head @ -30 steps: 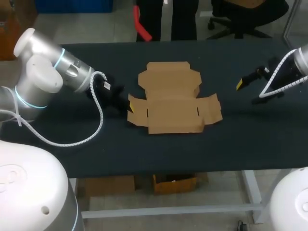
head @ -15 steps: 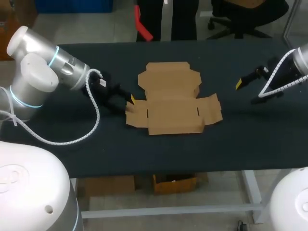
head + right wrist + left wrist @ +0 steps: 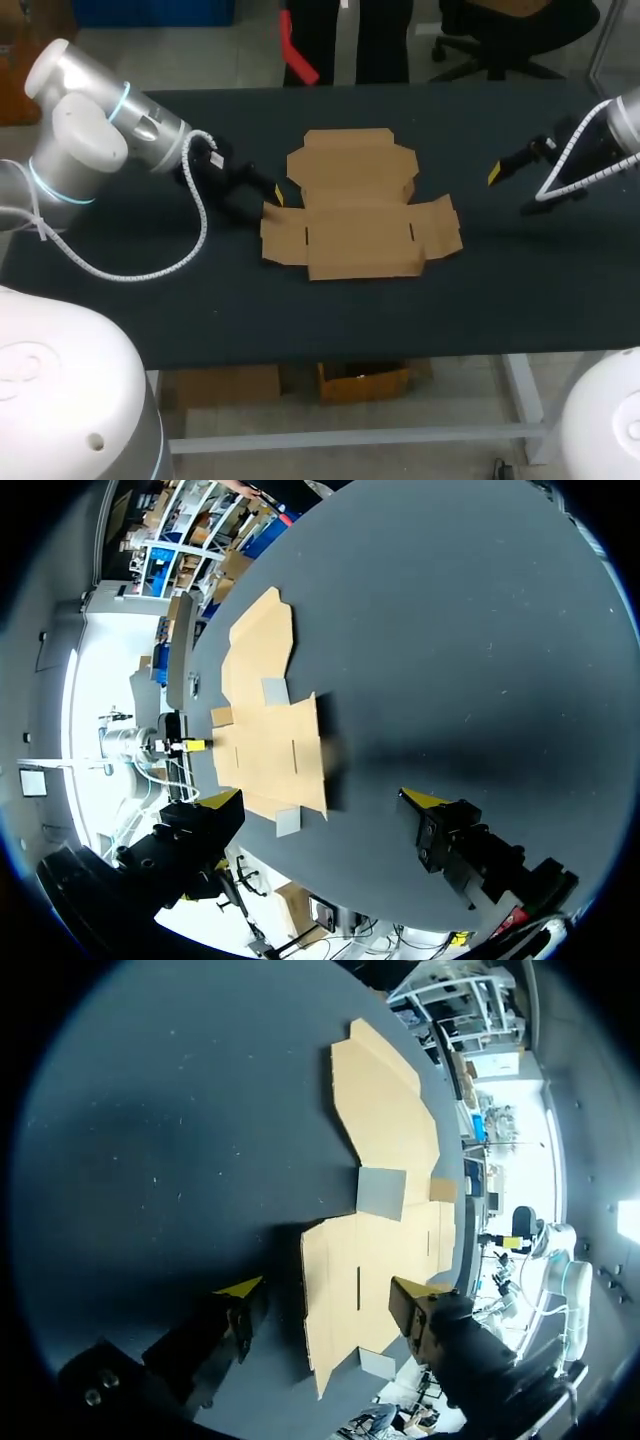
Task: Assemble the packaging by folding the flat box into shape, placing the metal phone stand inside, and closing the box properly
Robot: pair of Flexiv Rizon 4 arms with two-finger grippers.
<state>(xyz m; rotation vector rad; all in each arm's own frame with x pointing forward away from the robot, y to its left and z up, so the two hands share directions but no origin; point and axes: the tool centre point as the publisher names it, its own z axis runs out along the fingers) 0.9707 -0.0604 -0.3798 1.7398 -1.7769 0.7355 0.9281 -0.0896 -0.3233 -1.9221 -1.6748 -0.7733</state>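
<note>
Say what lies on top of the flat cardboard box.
Nothing lies on the flat box: its brown panels show bare. The left gripper is open at its left flap. Anything beneath it, on the table, is covered.

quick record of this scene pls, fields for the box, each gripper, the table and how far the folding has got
box: flat cardboard, unfolded, flaps spread, lying mid-table
left gripper: open, empty, at the box's end flap on the left arm's side, fingers either side of that flap's edge; contact cannot be told
right gripper: open, empty, off the box's other end, apart from it
table: dark top
folding: not begun
</note>
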